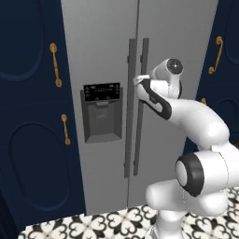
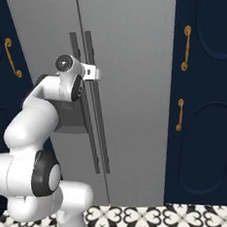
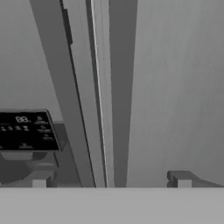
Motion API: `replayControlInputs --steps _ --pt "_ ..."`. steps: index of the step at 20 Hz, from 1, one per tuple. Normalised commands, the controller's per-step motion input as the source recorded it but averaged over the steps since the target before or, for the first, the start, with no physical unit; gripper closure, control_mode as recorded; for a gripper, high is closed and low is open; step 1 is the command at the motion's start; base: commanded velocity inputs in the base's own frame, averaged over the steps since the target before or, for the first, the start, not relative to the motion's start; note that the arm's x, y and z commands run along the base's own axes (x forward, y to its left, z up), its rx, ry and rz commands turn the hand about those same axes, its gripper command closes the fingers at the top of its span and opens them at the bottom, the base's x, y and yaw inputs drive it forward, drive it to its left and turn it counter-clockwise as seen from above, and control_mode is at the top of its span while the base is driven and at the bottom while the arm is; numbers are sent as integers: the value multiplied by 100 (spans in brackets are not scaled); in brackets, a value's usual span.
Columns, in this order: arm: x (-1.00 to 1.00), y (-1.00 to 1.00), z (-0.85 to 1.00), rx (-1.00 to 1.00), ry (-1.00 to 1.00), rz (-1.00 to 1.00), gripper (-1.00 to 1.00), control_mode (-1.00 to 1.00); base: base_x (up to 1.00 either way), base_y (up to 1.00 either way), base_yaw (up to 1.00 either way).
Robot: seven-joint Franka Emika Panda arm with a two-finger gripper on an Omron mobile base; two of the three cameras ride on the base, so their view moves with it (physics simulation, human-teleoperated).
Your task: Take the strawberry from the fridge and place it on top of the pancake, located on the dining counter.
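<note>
The fridge (image 1: 107, 56) stood shut straight ahead of the arm, and the end effector (image 3: 111, 179) was held up at the two dark vertical handles (image 1: 137, 107) where the doors meet, its fingertips (image 3: 181, 178) spread wide to either side of the bars and pinching nothing. Just left of the handles sat the black-panelled dispenser (image 1: 101, 112), level with the arm's wrist. Navy cabinets (image 1: 30, 116) with gold handles (image 1: 55, 64) flanked the fridge on both sides, and a black-and-white patterned tile floor (image 2: 158, 217) ran along its foot.
</note>
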Motion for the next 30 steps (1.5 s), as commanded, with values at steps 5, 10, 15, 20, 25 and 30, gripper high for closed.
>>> replayControlInputs --steps 5,10,15,20,25,30 --pt "38 -3 0 0 0 0 -100 -100 0 0 0" --pt "39 -2 -3 0 0 0 -100 -100 0 0 0" --pt "45 -4 -5 0 0 0 -100 -100 0 0 0" --pt "39 -2 -5 0 0 0 -100 -100 0 0 0" --pt "36 -2 -3 0 -1 0 -100 -100 0 0 0" --pt "42 0 -16 0 -2 0 -100 -100 0 0 0"
